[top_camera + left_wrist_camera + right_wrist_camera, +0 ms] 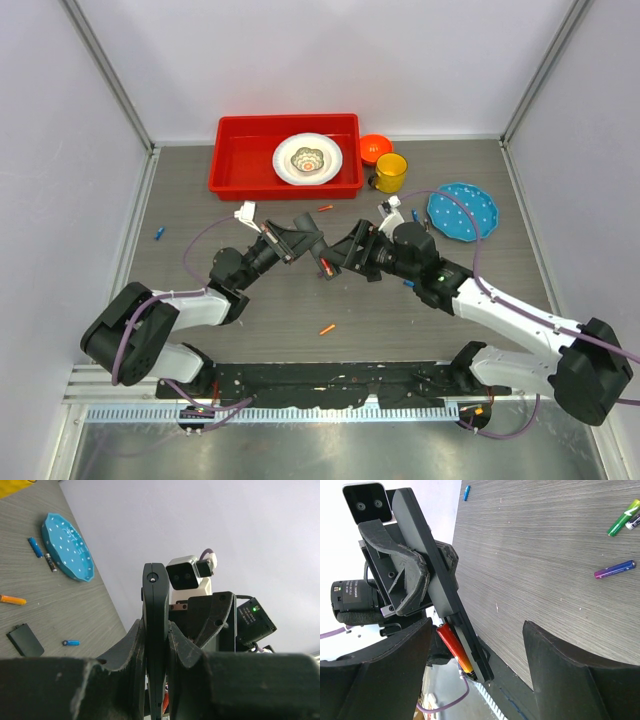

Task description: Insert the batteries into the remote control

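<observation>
My left gripper (289, 243) is shut on the black remote control (312, 245) and holds it above the table's middle. In the left wrist view the remote (154, 600) stands edge-on between the fingers (125, 650). A red-orange battery (456, 650) lies in the remote's (432, 575) open slot; it also shows in the top view (325, 267). My right gripper (477, 672) is open, its jaws on either side of the slot end, the left finger (385, 680) close beside the battery. The flat black cover (25, 640) lies on the table.
Loose batteries lie about: orange (327, 328), orange (325, 208), blue (159, 234), blue, blue, green (619, 522), purple (615, 569). A red tray (232, 160) with a white plate, an orange bowl (375, 147), a yellow mug (390, 173) and a blue plate (463, 211) stand at the back.
</observation>
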Robot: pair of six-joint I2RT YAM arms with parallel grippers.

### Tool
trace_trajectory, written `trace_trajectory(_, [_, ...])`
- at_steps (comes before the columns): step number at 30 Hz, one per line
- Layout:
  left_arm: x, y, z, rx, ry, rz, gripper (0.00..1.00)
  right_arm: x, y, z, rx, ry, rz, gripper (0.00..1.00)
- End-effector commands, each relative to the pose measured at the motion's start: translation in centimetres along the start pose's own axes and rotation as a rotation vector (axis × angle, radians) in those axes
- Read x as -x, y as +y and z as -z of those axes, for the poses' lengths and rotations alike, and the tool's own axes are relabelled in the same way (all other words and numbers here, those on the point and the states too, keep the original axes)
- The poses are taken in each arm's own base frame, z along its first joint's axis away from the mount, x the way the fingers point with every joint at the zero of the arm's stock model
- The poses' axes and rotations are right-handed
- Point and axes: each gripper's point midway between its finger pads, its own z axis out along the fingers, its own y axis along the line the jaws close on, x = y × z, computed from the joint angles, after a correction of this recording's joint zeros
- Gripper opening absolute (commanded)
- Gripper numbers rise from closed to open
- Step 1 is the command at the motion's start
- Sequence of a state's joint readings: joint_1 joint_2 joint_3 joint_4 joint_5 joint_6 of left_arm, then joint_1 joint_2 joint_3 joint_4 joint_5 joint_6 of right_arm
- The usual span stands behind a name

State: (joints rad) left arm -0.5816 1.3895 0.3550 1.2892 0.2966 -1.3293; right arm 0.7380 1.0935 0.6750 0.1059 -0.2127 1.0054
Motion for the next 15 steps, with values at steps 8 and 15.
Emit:
trace_trajectory(8, [2.00,-7.69,0.32,-0.290,-0.080,-0.101,0.00,0.92,1.60,-0.32,0.066,-0.020,-0.010,0.76])
trace_trajectory(15, [2.03,-7.87,0.28,-0.295,-0.081,-0.100,0.00,0.64,1.26,-0.32,0.065,-0.016,-0.015,0.72])
